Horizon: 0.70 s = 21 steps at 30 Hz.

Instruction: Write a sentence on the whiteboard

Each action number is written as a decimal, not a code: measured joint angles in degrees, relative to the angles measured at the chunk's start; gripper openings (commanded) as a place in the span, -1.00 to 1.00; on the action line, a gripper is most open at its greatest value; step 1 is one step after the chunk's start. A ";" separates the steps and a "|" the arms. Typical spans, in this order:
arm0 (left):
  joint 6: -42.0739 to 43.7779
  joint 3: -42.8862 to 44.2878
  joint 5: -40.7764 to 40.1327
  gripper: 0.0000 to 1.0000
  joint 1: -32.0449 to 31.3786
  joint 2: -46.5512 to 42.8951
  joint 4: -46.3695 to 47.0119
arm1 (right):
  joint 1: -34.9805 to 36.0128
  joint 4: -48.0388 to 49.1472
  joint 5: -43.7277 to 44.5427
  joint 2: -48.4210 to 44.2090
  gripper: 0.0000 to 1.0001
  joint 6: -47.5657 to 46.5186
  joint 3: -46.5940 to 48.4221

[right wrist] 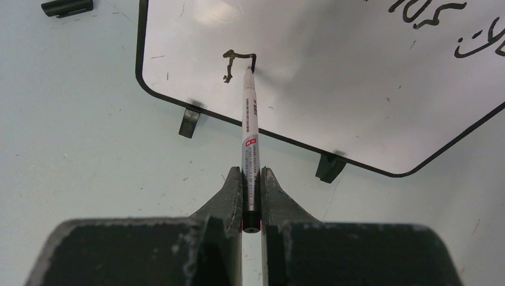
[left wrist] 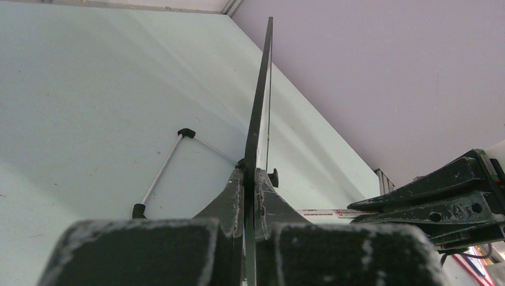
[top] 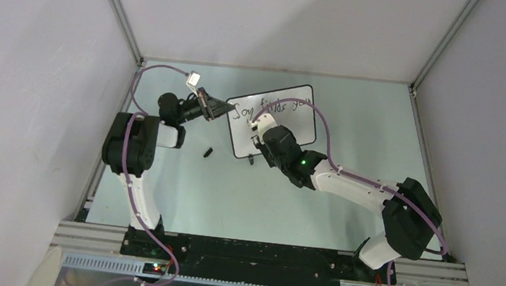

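Overhead feed up: the whiteboard (top: pixel 276 128) sits toward the back middle of the table (top: pixel 181 192), turned askew, with its left end nearest the left arm. I've got the left gripper (left wrist: pixel 250 182) clenched on that end. From its wrist camera the board is edge-on, a thin dark line running straight out from between the two fingers.

Over to the other side. The right gripper (right wrist: pixel 251 177) is clamped tight on the marker pen (right wrist: pixel 249 125), holding the barrel near its rear end. The nib points forward and touches the white surface low on the board, just inside the near frame. Right at the nib there's a small black squiggle (right wrist: pixel 237 61).

The sentence (top: pixel 268 107) runs along the board's far edge. From above I read "Joy finds you", though that last word is small and I may be misreading it.

Two black feet (right wrist: pixel 189 122) stick out from the near frame onto the table. A black cap (top: pixel 208 152) lies on the table near the board's near-left corner, not touching it.
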 measured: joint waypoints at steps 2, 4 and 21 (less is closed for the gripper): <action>0.00 0.00 0.00 -1.00 0.00 0.00 0.00 | 0.00 -0.15 0.02 0.28 -1.00 0.02 0.13; 0.00 0.00 0.00 -1.00 0.00 0.00 0.00 | 0.00 -0.50 0.04 0.66 -1.00 0.02 0.42; 0.02 0.00 0.00 -1.00 0.00 0.00 0.00 | -0.13 -0.92 0.42 1.20 -1.00 0.11 0.76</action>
